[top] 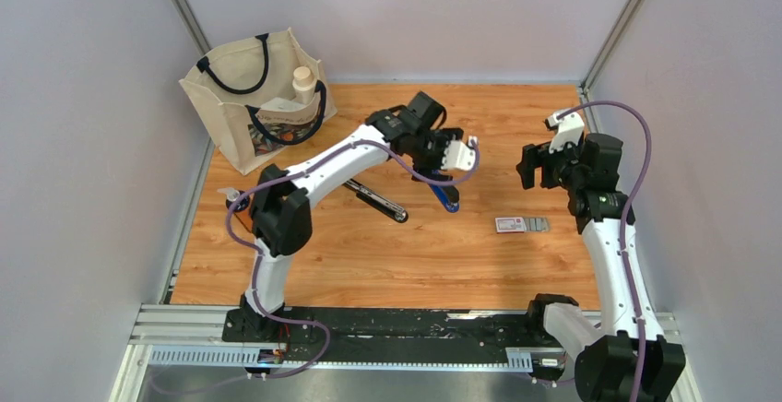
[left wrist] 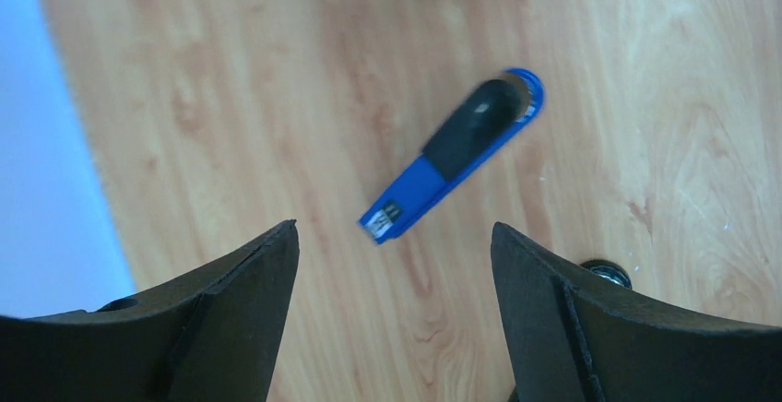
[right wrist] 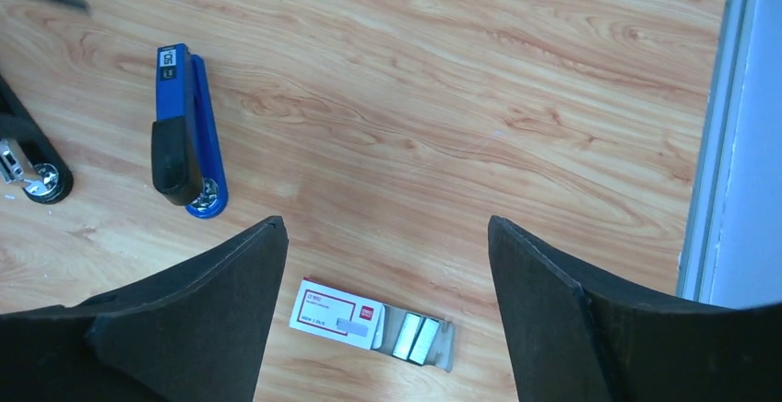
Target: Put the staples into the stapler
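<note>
1. The left gripper [left wrist: 394, 229] hangs over the middle of the wooden table [top: 443, 264] with its jaws spread wide and nothing between them.
2. The blue stapler [left wrist: 452, 158], which has a black top, lies on the wood directly beneath that gripper, untouched. It lies at a slant in the left wrist view.
3. The right gripper [right wrist: 385, 222] is also released. Its jaws are wide apart and empty, and it is raised above the right part of the table.
4. The staple box [right wrist: 337, 312], white with red print, lies flat on the table below the right gripper, well to the right of the stapler.
5. The box's tray is slid partly out, and two grey staple strips [right wrist: 417, 337] sit side by side in it, right at the box's end.
6. A long black object [top: 373, 197] with a shiny metal end lies on the table under the left arm, near the stapler but apart from it.
7. A cream tote bag [top: 249, 107] with dark handles stands in the far left corner, with a white bottle [top: 302, 84] sticking out of it.
</note>
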`<state>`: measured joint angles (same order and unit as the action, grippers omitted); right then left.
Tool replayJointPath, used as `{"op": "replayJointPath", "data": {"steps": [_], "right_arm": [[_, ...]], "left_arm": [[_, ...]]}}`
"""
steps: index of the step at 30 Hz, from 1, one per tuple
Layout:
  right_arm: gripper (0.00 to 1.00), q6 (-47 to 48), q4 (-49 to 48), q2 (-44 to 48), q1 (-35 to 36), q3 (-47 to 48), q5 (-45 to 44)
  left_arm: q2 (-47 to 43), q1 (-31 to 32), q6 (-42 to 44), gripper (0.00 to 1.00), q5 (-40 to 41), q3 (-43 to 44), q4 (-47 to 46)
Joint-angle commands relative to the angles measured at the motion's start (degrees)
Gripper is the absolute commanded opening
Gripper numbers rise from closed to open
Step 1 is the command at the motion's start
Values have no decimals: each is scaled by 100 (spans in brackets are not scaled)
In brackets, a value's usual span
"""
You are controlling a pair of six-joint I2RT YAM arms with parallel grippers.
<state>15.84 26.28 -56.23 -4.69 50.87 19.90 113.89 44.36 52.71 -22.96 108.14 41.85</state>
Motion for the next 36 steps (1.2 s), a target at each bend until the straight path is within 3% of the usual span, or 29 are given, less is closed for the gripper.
{"op": "replayJointPath", "data": {"steps": [1,11,24,32,36], "right_arm": [[84,-168,-80,59,-234,-104,287],[83,-151,-123,-213,-269,-104,277],[81,-81,-132,-301,-269,-165,480],[80,-37,-124,-363,-269,-183,488],[80,-28,-123,-398,-261,-200,515]], "left_arm": [[625,362,1776,84,187,234,956],[1355,627,2410,84,274,673,1142],[1935,706,2332,79,415,1174,1028],[2006,741,1955,49,292,1236,1001],[1971,741,1665,41,169,1254,992]]}}
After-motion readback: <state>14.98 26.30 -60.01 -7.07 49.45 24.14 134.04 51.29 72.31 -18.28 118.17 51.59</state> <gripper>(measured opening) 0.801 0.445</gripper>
